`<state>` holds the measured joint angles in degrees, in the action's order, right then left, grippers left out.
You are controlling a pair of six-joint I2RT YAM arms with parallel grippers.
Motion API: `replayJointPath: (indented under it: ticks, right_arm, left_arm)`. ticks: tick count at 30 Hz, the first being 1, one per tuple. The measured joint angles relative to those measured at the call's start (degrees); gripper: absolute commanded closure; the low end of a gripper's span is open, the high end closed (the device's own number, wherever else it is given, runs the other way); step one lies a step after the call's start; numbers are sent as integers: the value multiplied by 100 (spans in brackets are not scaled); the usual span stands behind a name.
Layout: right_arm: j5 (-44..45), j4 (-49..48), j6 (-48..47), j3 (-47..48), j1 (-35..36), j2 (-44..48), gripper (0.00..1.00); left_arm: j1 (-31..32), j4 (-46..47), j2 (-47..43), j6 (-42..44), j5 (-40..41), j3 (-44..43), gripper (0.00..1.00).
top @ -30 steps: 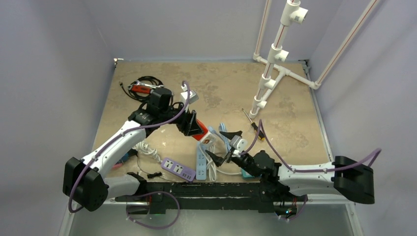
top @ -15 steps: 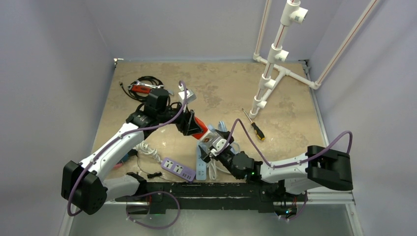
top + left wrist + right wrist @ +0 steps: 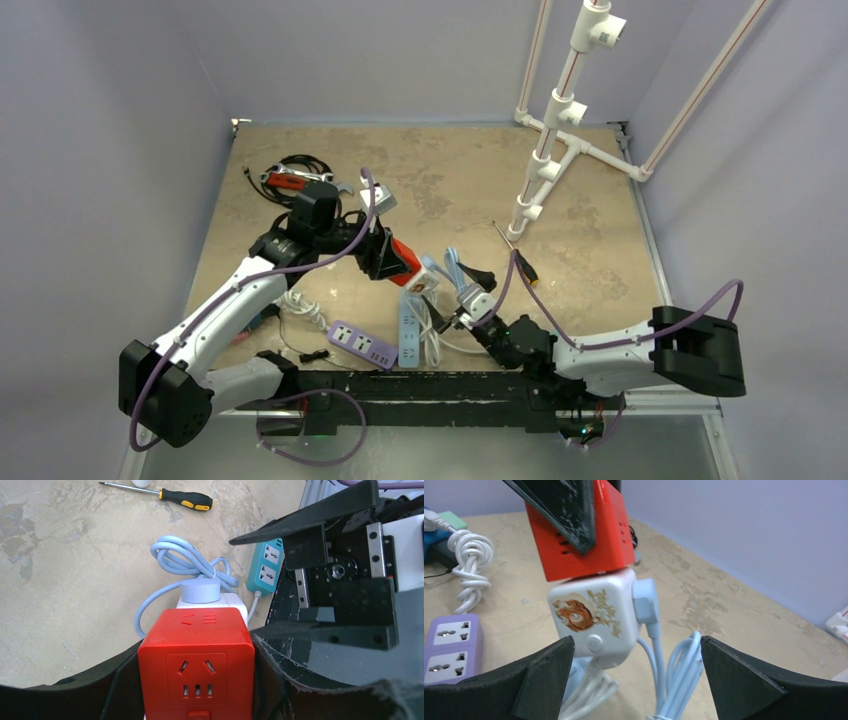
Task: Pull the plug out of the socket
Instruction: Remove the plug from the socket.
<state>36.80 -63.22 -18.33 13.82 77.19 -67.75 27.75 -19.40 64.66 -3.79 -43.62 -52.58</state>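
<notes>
Beside the spread right end effector [image 3: 634,642], left end effector [image 3: 196,680] pinches red socket [image 3: 195,630], plug [image 3: 644,600] pointing sideways.

The plug [image 3: 199,590] sits in the lower cube socket [image 3: 594,615], below the upper cube [image 3: 579,535]. A screwdriver [image 3: 522,264] lies right, a power strip [image 3: 362,344] near left.

Screwdriver [image 3: 185,499] lies well apart from purple power strip [image 3: 363,343]

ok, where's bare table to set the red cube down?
Two patches: back centre, between the black cable coil and the white pipe stand; and right side, from the screwdriver to the table edge. Crowded near the arms: purple strip, white cords, blue cable.
</notes>
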Motion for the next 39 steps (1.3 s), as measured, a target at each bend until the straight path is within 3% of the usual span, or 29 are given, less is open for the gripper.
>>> replayJointPath:
  ticks: [5, 12, 22, 28, 39]
  right_arm:
    - [-256, -673, -354, -490, -37, 61, 1]
    - [-664, -1834, -815, -570, -37, -605, 1]
    - [-1239, -2251, -1016, -446, -37, -1239, 1]
    - [-1130, -2302, -1217, -212, -44, -1733, 1]
    - [-118, -2321, -1287, 271, 195, -2122, 22]
  left_arm:
    - [2, -4, -17, -2, -76, 2, 100]
    - [2, 57, -168, -9, -179, 146, 100]
    - [46, 131, -411, -26, -140, 273, 100]
    - [79, 116, -459, -24, -9, 291, 100]
    - [133, 127, -796, -109, 269, 376, 100]
